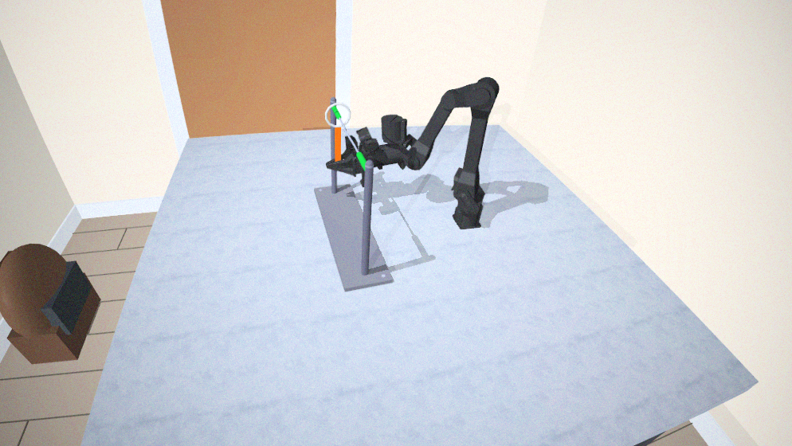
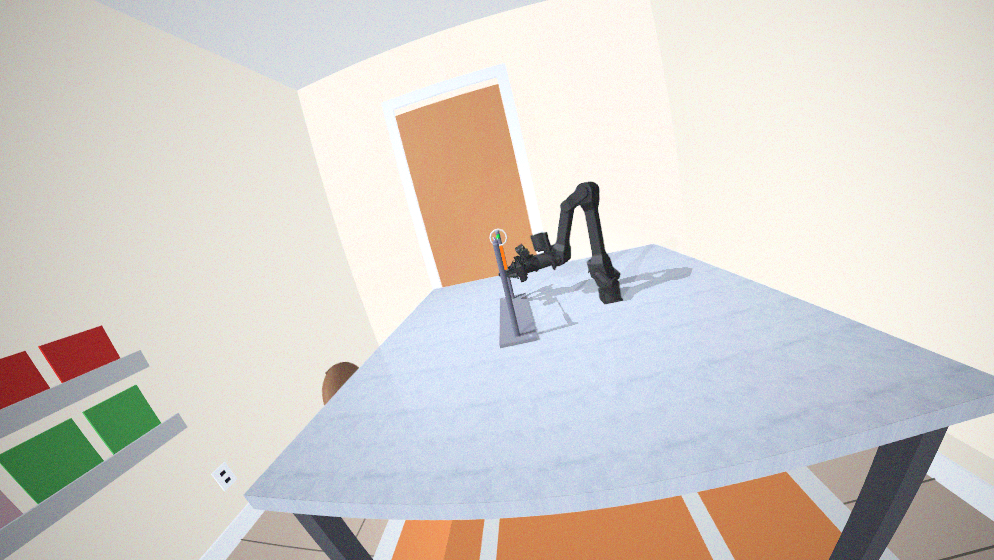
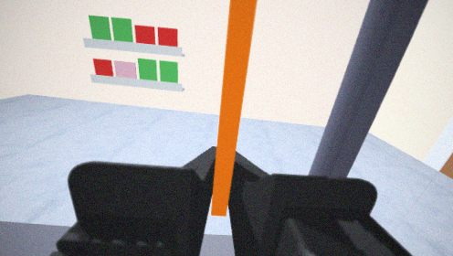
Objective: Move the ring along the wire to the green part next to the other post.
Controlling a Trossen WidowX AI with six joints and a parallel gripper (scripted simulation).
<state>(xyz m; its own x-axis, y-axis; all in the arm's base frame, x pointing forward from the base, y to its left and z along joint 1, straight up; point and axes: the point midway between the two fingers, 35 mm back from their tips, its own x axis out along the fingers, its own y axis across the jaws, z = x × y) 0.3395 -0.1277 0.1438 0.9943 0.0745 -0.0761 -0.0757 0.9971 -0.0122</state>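
From the top view you see the ring [image 1: 338, 115] around the green part [image 1: 335, 114] at the far post [image 1: 333, 146]; the gripper [image 1: 344, 162] is partly hidden behind the near post [image 1: 366, 216]. In the exterior view all is very small. In the wrist view the fingers are clamped on the orange handle [image 3: 232, 110]; its top is cut off.

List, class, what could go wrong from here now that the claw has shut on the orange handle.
1. The claw grips the orange handle near its bottom end, far below the ring; a small tilt could swing the ring onto the thin grey wire.
2. The post stands close beside the handle, leaving little room to manoeuvre.
3. The arm itself reaches in beside the wire near the other green part and could brush the grey stretch.
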